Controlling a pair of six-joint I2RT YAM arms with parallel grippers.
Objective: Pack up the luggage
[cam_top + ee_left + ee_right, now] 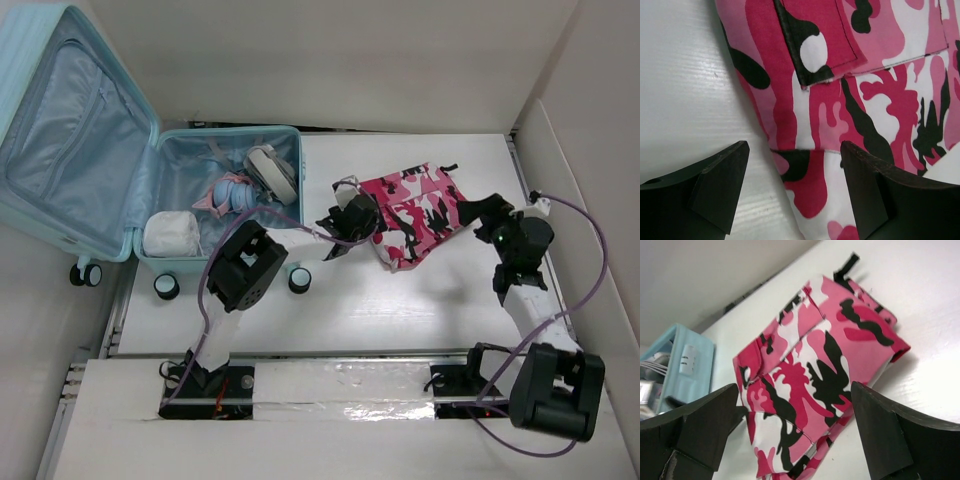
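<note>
Left tool point(794, 150) and right tool point(794, 390) gape at camouflage garment point(415, 210) on white table point(400, 310), pale walls point(350, 60) around.

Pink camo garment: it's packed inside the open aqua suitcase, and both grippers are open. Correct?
Not quite. The pink camo garment lies on the white table, to the right of the open aqua suitcase, not inside it. The top external view shows this. The left gripper and right gripper are both open, as you said.
</note>
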